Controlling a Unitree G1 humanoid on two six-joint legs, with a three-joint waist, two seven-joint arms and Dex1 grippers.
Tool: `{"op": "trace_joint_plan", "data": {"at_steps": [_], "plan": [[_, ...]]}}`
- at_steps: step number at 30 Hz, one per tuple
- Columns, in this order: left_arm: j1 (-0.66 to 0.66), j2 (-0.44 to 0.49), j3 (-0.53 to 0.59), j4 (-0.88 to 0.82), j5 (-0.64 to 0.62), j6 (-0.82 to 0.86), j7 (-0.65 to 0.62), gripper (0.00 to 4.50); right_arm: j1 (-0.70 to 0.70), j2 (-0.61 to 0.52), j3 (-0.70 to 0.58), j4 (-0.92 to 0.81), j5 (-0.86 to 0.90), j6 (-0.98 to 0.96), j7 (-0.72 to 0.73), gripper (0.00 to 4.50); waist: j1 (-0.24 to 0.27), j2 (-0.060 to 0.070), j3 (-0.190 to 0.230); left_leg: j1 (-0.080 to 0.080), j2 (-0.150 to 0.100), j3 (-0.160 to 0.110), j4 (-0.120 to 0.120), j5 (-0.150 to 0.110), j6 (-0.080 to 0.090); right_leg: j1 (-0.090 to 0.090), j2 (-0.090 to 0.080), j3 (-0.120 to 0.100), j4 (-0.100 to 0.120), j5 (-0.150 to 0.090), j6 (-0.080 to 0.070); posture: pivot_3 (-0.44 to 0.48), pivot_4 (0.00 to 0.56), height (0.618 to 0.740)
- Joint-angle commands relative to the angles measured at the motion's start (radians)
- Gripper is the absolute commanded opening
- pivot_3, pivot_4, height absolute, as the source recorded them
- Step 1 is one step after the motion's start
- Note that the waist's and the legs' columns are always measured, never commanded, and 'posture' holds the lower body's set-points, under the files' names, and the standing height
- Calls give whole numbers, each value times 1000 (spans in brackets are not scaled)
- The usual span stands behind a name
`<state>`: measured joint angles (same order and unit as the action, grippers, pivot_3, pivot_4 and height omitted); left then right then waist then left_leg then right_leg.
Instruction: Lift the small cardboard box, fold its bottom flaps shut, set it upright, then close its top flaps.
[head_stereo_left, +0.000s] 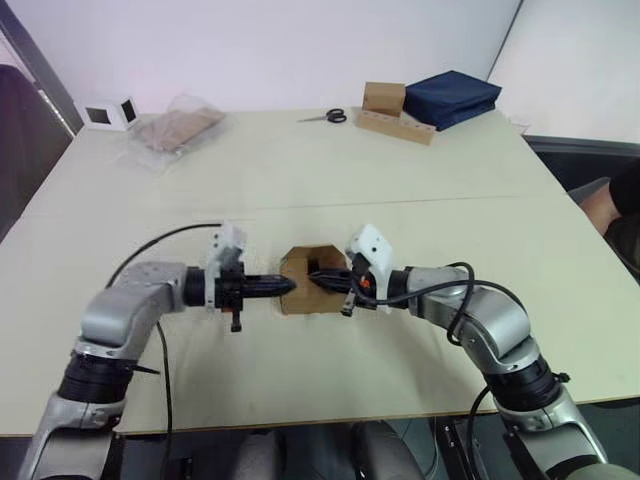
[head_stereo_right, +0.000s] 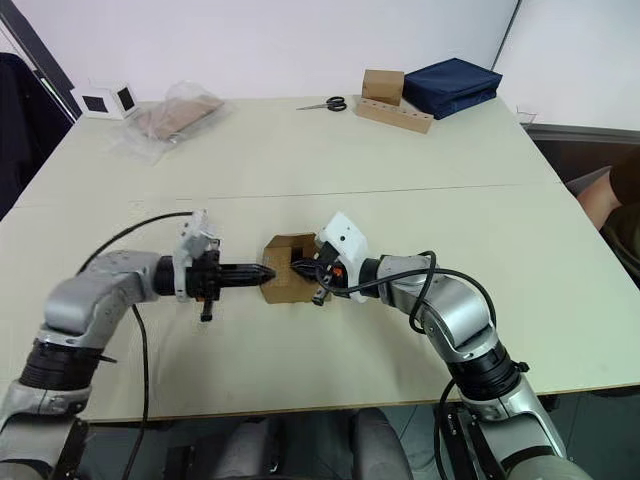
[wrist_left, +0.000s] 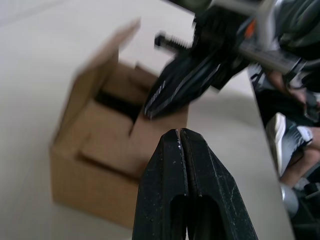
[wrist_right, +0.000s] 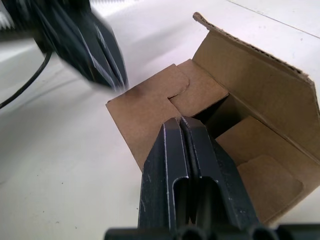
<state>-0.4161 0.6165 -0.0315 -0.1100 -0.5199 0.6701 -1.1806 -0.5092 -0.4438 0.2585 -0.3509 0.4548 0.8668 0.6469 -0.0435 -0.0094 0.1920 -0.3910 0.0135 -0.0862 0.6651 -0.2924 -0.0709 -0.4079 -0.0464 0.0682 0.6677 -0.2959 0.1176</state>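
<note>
Cardboard box (head_stereo_left: 300, 285) sits on the table (head_stereo_left: 300, 180) between your two grippers, one flap standing up. Your left gripper (head_stereo_left: 283, 284) and right gripper (head_stereo_left: 315, 277) are both pressed together, tips at its folded flaps.

I work in what looks like a lab or test room: a wide pale table (head_stereo_left: 420, 330) against bare white walls, with scissors (head_stereo_left: 328, 116), a navy bag (head_stereo_left: 455, 97), a plastic-wrapped bundle (head_stereo_left: 178, 127) and a small white device (head_stereo_left: 107, 113) along its far edge.
</note>
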Motion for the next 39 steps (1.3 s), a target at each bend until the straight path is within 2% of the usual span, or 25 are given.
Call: {"op": "trace_joint_plan", "data": {"at_steps": [1,6,10,13,17,20,25,32,39], "plan": [[10,0,-6,-9,15,-43,20,12,-13,-7,-34,-49,14,6,1,0,0,0,0,0,0,0,0,0,0,0,0,0,0,0,0,0,150,740],[17,-6,-20,1,23,-63,32,12,-30,-23,-67,-73,31,22,10,0,1,0,0,0,0,0,0,0,0,0,0,0,0,0,0,0,150,740],[7,-16,-28,8,25,-69,43,12,-129,-38,-153,-81,92,16,48,0,1,0,0,0,0,0,0,0,0,0,0,0,0,0,0,0,150,740],[-6,-16,-33,18,26,-76,42,12,-239,-18,-186,25,98,-1,49,0,-1,0,0,0,0,0,0,0,0,0,0,0,0,0,0,0,150,740],[-22,-15,-35,27,26,-76,43,12,-342,-7,-114,229,4,-92,92,0,0,0,0,1,0,0,0,0,0,1,0,0,-1,0,0,0,150,740],[-23,-15,-36,26,23,-72,47,12,-371,12,-45,340,-56,-154,137,0,-1,0,0,0,0,1,0,0,0,1,0,0,-1,0,0,0,150,740],[-13,-14,-37,13,21,-72,53,12,-347,26,8,385,-99,-188,184,0,-1,0,0,0,0,1,-1,0,0,0,0,0,-1,0,0,0,150,740],[4,-5,-33,4,20,-71,59,12,-182,-4,14,149,-51,-81,205,0,0,0,0,0,0,1,-1,0,0,0,0,0,-1,0,0,0,150,740],[12,13,-23,-25,3,-50,59,12,-81,4,40,127,-92,-90,170,0,-1,0,0,0,0,1,-1,0,0,0,0,0,-1,0,0,0,150,740]]}}
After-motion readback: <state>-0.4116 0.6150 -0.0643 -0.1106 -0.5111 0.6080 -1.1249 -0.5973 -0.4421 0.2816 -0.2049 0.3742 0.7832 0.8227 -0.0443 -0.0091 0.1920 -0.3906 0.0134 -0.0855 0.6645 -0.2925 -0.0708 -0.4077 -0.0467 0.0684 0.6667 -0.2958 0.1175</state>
